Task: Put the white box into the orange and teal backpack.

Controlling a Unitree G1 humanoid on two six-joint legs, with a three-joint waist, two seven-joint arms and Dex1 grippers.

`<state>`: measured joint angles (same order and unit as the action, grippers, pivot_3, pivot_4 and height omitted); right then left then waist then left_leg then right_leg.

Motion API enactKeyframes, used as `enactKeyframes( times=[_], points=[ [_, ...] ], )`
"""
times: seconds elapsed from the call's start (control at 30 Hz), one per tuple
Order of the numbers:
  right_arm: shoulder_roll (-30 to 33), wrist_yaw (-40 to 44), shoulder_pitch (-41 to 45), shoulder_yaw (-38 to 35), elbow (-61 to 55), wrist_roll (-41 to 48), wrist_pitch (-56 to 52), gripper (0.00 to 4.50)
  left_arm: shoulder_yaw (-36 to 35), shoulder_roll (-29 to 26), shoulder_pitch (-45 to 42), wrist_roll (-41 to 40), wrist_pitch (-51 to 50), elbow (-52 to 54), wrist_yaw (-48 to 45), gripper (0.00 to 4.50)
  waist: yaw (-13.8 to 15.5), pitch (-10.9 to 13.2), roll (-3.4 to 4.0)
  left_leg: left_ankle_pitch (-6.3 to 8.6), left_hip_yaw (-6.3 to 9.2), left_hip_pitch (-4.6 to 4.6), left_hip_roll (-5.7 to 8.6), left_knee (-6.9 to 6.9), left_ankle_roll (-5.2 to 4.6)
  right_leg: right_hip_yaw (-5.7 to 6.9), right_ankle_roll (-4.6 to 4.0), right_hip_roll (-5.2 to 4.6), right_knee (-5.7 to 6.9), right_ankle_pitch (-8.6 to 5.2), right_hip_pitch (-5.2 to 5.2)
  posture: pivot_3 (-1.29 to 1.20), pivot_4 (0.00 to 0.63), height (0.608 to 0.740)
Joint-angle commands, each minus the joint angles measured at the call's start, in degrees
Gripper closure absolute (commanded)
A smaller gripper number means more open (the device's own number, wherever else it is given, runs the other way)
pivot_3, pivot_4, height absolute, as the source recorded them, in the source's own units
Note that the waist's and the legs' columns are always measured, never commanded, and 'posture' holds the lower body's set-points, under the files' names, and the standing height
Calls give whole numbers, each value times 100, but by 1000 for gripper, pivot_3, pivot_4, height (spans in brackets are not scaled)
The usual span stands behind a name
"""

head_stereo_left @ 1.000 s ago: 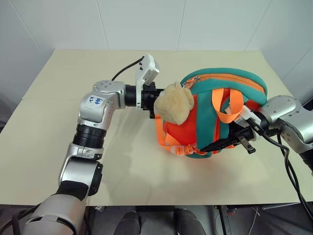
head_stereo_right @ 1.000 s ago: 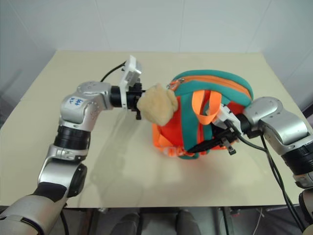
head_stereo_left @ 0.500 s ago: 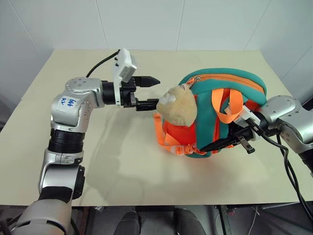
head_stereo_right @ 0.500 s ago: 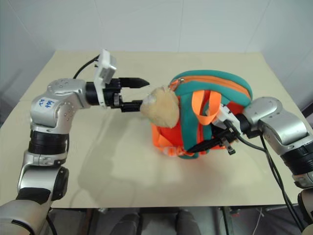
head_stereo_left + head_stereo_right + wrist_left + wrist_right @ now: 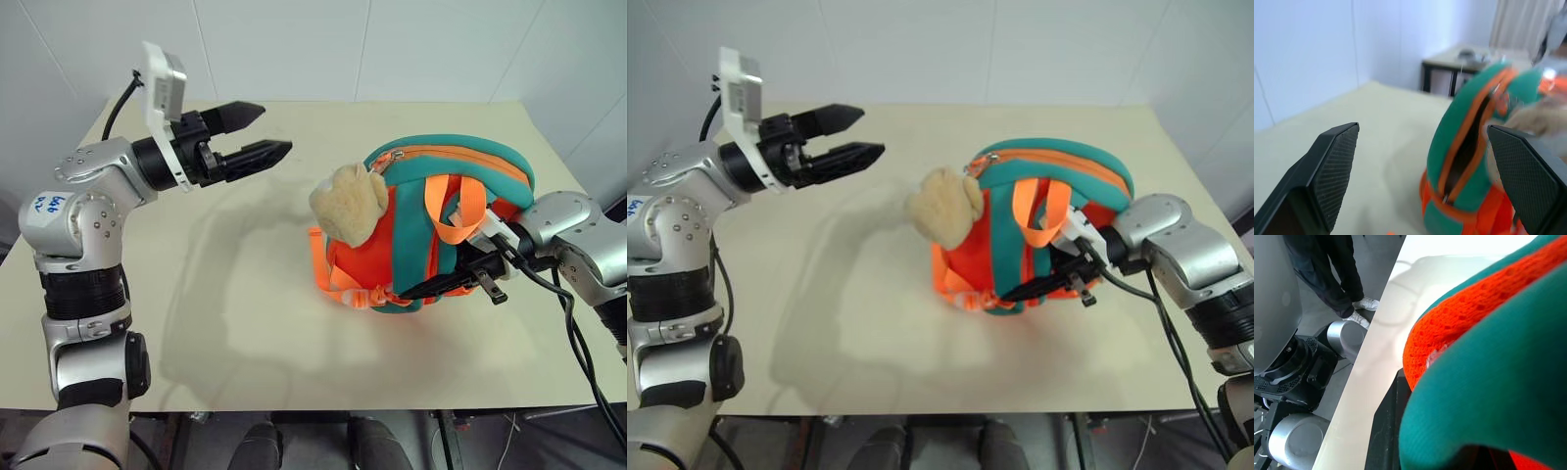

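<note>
The orange and teal backpack (image 5: 441, 225) stands upright on the table, right of centre, with a tan plush toy (image 5: 351, 201) hanging on its left side. In the left wrist view its top zipper (image 5: 1469, 142) gapes slightly. My left gripper (image 5: 269, 129) is open and empty, raised well to the left of the backpack and pointing toward it. At the backpack's lower right side, my right gripper (image 5: 436, 286) is pinched on the teal fabric, with teal and orange mesh (image 5: 1484, 347) pressed close against its finger. The white box is out of view.
The cream table (image 5: 216, 313) has bare surface left of and in front of the backpack. White walls rise behind it. A dark side table (image 5: 1459, 63) stands farther back. A person's legs and white shoes (image 5: 1347, 279) stand on the floor beside the table edge.
My left gripper opened, drew away from the plush toy and rose to the left. The toy still hangs at the backpack's left side. The right arm has not moved.
</note>
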<state>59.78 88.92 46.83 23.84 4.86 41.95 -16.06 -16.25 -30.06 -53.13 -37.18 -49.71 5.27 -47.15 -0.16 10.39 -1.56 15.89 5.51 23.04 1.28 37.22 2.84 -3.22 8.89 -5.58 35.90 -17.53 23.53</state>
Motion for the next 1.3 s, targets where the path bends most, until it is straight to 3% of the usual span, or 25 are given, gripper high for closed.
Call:
enactKeyframes(
  times=[0.03, 0.17, 0.4, 0.7, 1.07, 1.3],
  points=[
    [-65, 358, 18, -219, -24, 21, 75, 3845, -355, 245, 70, -740, -409, 519, 524, 26, 1, 0, 0, 0, 0, 0, 0, 0, 0, 0, 0, 0, 1, 0, 0, 0, 150, 740],
    [-125, 358, 48, -216, 22, -17, 70, 3845, -307, 808, 516, -1673, -1012, 1249, 1192, 26, -16, 0, 0, 0, -2, -5, -1, -4, 0, -5, -1, -1, 1, 1, 1, 0, 150, 740],
    [-224, 358, 104, -200, 92, -91, 56, 3845, -54, 1089, 707, -2227, -1159, 1410, 1717, 26, -1, 0, 0, 0, -5, -15, -1, -1, 3, -5, -5, 1, -7, 3, -5, 0, 150, 740],
    [-303, 358, 105, -225, 124, -155, 67, 3845, 903, 853, 845, -1887, -1081, 1417, 1643, 26, -11, 0, 0, -1, -11, -26, 0, -4, 4, -9, -6, 2, -14, 3, -15, 0, 150, 740],
    [-387, 358, 25, -303, 98, -231, 48, 3845, 1139, 561, 362, -1749, -1360, 948, 1772, 26, -2, 0, 0, -1, -11, -27, 0, -6, 4, -9, -6, 2, -21, 3, -15, 0, 150, 740],
    [-451, 358, 25, -357, 89, -301, 26, 3845, 1841, 269, 117, -1375, -1479, 838, 1335, 26, -5, 0, 0, -1, -13, -27, 0, -10, 4, -9, -6, 3, -23, 3, -15, 0, 150, 740]
  ],
)
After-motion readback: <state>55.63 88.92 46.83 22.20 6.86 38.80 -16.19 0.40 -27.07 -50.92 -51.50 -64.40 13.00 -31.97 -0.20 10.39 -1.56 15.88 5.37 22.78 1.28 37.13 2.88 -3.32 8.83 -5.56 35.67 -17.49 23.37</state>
